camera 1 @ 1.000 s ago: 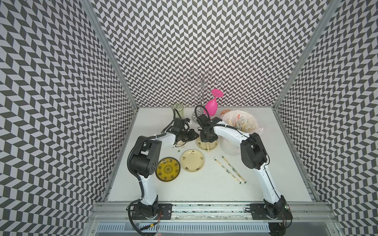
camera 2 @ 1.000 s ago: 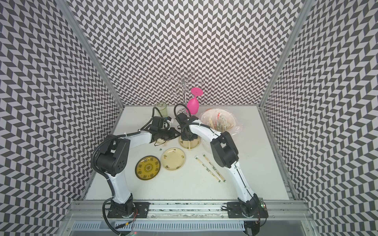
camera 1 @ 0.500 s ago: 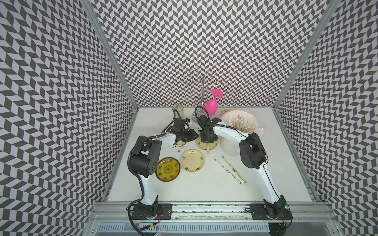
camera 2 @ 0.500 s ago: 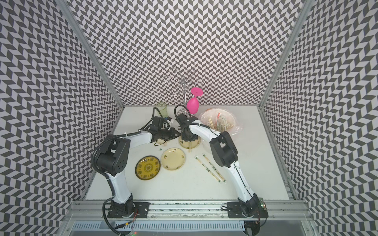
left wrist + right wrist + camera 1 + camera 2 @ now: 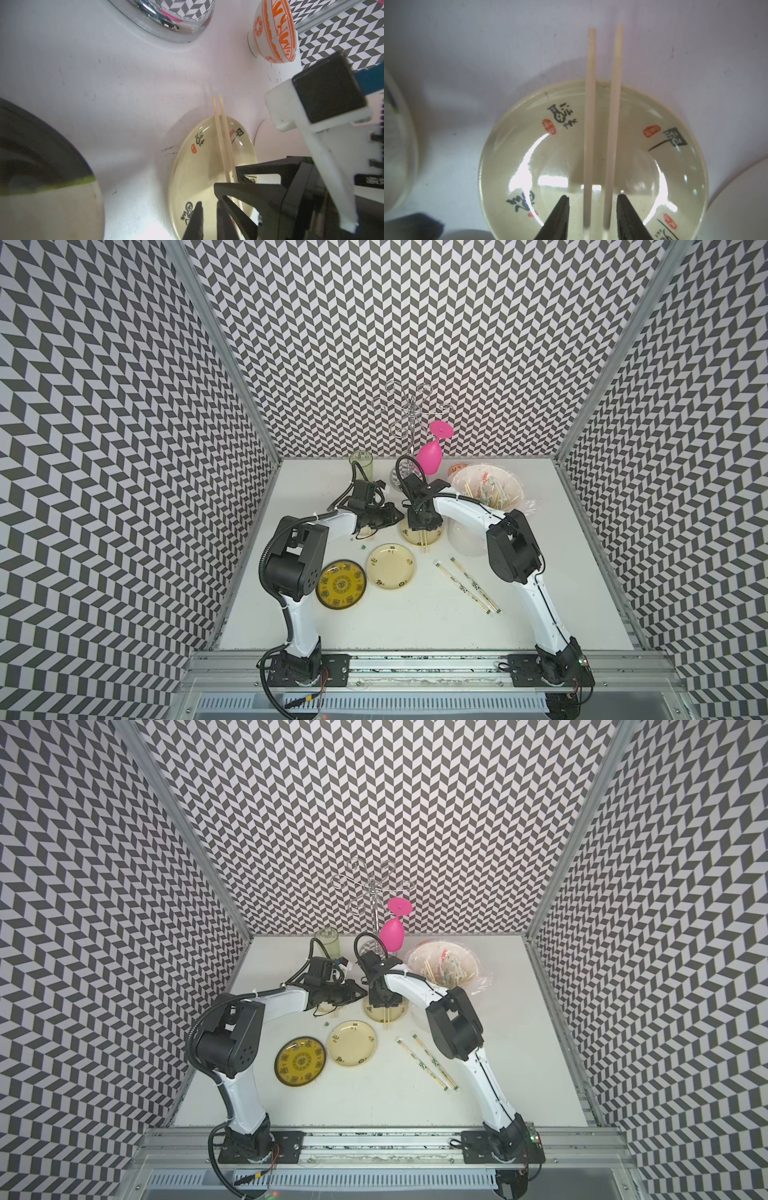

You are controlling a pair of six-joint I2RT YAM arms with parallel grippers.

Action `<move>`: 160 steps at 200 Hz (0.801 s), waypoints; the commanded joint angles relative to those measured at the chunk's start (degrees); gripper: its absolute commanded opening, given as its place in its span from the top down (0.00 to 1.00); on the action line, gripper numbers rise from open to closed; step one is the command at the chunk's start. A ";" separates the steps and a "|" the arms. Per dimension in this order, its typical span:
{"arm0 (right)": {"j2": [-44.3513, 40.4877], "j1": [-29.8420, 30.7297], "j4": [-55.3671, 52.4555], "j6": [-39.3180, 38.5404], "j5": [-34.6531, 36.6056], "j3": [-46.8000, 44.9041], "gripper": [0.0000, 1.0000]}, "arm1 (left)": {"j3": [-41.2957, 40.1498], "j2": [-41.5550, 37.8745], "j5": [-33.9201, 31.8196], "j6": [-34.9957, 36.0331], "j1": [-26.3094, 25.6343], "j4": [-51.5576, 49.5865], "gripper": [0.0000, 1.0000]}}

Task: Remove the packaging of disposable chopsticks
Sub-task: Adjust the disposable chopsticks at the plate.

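Note:
A bare pair of disposable chopsticks (image 5: 612, 104) lies across a cream plate (image 5: 529, 166), its ends past the rim (image 5: 424, 545). My right gripper (image 5: 592, 207) stands open just over them, one finger on each side, neither touching. My left gripper (image 5: 208, 209) is shut beside the plate's left rim (image 5: 395, 515). A round cream dish, partly dark and green, stands by it, blurred and close to the camera. Two more pairs still in their panda-printed packaging (image 5: 467, 587) lie on the table to the right, also seen in a top view (image 5: 428, 1060).
A cream plate (image 5: 390, 572) and a yellow patterned plate (image 5: 341, 584) sit in front. A white bucket (image 5: 465, 541) lined with a clear bag holds sticks and wrappers. Behind stand a wire rack (image 5: 409, 414) with a pink glass (image 5: 430, 456), a greenish cup (image 5: 360, 460) and an orange bowl (image 5: 274, 31).
My right gripper has opened and let the chopsticks lie on the plate. The left arm has not moved.

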 commanded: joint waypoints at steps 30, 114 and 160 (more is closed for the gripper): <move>-3.81 -0.02 -0.27 0.89 1.48 0.63 0.58 | 1.57 -0.14 -0.03 0.51 0.33 0.23 0.84; -10.36 2.49 -1.90 1.69 2.90 4.39 0.53 | 1.52 -3.61 -2.54 1.78 1.37 -0.30 0.84; -19.67 7.79 -4.60 1.39 3.71 6.26 0.54 | -1.09 -16.26 -7.18 4.52 6.29 -0.22 0.80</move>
